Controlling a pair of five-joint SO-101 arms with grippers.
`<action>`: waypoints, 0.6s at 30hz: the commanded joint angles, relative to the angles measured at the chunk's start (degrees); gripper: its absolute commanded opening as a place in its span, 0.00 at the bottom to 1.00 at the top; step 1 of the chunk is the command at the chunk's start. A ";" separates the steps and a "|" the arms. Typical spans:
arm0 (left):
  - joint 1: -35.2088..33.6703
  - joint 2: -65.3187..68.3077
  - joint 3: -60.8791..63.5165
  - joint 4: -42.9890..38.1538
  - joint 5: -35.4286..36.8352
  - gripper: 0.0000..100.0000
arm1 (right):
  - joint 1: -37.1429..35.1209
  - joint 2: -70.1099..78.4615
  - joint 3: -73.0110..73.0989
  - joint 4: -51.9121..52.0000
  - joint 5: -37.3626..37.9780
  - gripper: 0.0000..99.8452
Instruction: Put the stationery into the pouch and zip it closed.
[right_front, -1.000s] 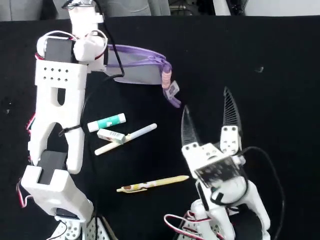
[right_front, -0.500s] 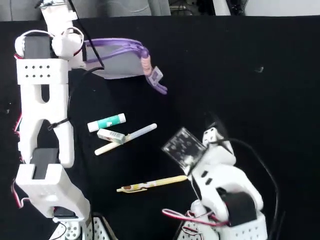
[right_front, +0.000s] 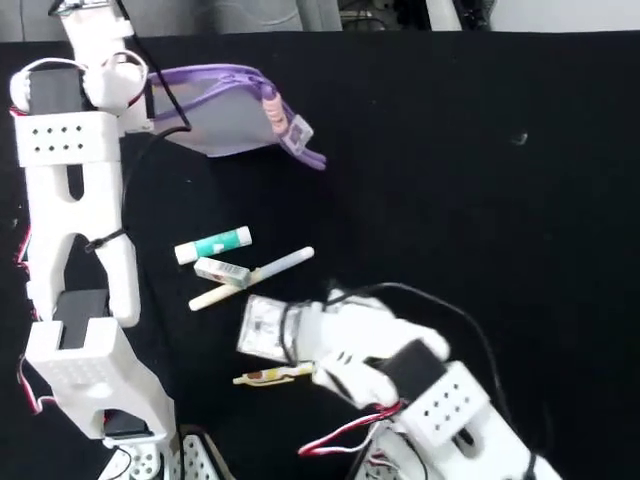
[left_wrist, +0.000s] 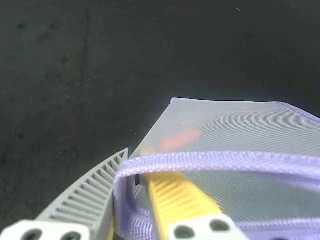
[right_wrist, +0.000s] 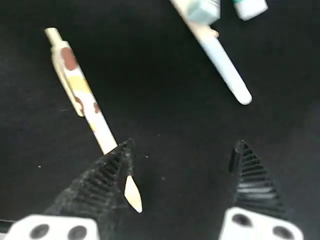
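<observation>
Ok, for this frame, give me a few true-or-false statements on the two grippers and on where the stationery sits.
1. The left gripper is clamped on the edge of the purple pouch. True.
2. The right gripper is shut on the yellow pen. False: its jaws are open, and the pen lies on the table with one finger over its tip end.
3. The teal-and-white stick is inside the pouch. False: it lies on the table, outside the pouch.
4. The white pen lies on the table, outside the pouch. True.
</observation>
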 joint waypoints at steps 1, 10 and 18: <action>-2.68 -0.35 -1.98 -0.88 -0.70 0.03 | -2.73 5.93 0.57 -4.75 0.44 0.29; -2.86 -0.35 -1.98 -0.97 -0.70 0.03 | -7.30 26.42 3.74 -21.27 0.00 0.29; -2.86 -0.35 -1.98 -0.97 -0.70 0.03 | -7.21 39.78 -2.51 -22.86 -0.09 0.29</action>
